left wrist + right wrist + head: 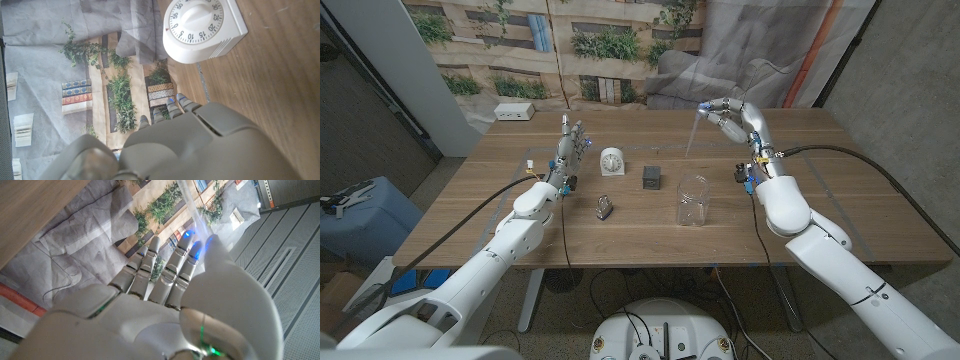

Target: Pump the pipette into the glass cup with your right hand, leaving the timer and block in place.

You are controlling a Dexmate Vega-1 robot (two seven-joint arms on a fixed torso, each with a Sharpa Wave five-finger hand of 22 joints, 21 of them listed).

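1. Looking down from the head view, I have my right hand (732, 113) raised over the far right of the tabletop (840, 190), fingertips pinching the top of the clear pipette (693, 135), which hangs slanting down and towards the glass cup (693, 198). Its tip looks to be above and behind the cup, not yet over the mouth, though the faint plastic makes that hard to judge. The white timer (611, 160) and dark block (651, 177) sit left of the cup, apart from it, and a small metal clip (604, 207) lies nearer me. My left hand (570, 150) stands upright beside the timer, fingers spread, holding nothing.

2. Through the left wrist view, the palm side of that hand (200, 140) shows with the timer (202, 27) just beyond its fingertips, not touching.

3. Through the right wrist view, the fingers (192, 255) are pressed together around the pipette (192, 205), a pale streak running away from them.

4. I judge this the carrying step: next I must bring the tip over the cup's opening, lower it inside and squeeze the bulb, keeping clear of the block.
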